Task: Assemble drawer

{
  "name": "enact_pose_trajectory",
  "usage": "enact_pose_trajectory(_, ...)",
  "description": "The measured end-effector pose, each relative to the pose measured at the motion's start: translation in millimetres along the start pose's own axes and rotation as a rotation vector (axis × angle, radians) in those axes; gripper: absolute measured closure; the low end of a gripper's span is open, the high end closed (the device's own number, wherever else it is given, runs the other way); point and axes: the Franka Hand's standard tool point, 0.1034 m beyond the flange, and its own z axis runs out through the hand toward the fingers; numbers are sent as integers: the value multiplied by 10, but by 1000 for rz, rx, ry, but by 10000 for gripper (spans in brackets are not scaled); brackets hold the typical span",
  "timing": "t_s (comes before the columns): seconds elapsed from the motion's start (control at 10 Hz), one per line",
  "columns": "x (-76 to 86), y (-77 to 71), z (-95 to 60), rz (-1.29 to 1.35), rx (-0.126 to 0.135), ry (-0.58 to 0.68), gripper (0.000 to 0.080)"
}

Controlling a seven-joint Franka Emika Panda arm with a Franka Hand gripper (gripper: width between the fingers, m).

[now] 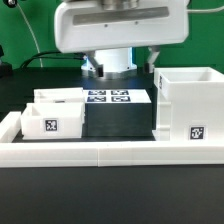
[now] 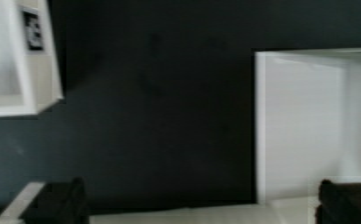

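- Exterior view: the drawer lies in loose parts on the black table point(image 1: 110, 195), behind the long low border wall point(image 1: 100, 152).
- The large boxy housing point(image 1: 190, 105) stands upright at the exterior view's right, with its open side up and a square tag on its front face.
- Two small trays sit at the exterior view's left: the front tray point(image 1: 52, 122) shows a tag on its near wall, and the rear tray point(image 1: 60, 97) is just behind it.
- The marker board point(image 1: 118, 97) lies flat between the trays and the housing.
- The white arm point(image 1: 120, 28) hangs over the marker board.
- Wrist view: the end effector point(image 2: 203, 200) is spread wide, with one of its dark fingers point(image 2: 61, 200) at each side and nothing gripped between them.
- Dark table shows under the gap.
- A tall white part point(image 2: 319, 130) is on one side and a tagged white part point(image 2: 17, 55) on the other; which drawer pieces these are cannot be told.
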Motion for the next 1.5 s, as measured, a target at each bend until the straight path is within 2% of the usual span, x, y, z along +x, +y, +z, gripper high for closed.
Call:
enact_pose_trajectory(0.2,-32,194,60,-23,-9,14,150)
enact_pose_trajectory(0.7,-41,186,74,-23,-9,11,150)
enact_pose_trajectory(1.1,-336,516,399,-51,-37,32,150)
enact_pose_trajectory(1.3,-397,624,552,-59,-49,38,150)
enact_pose_trajectory(1.5,-400,670,656,-61,-57,42,150)
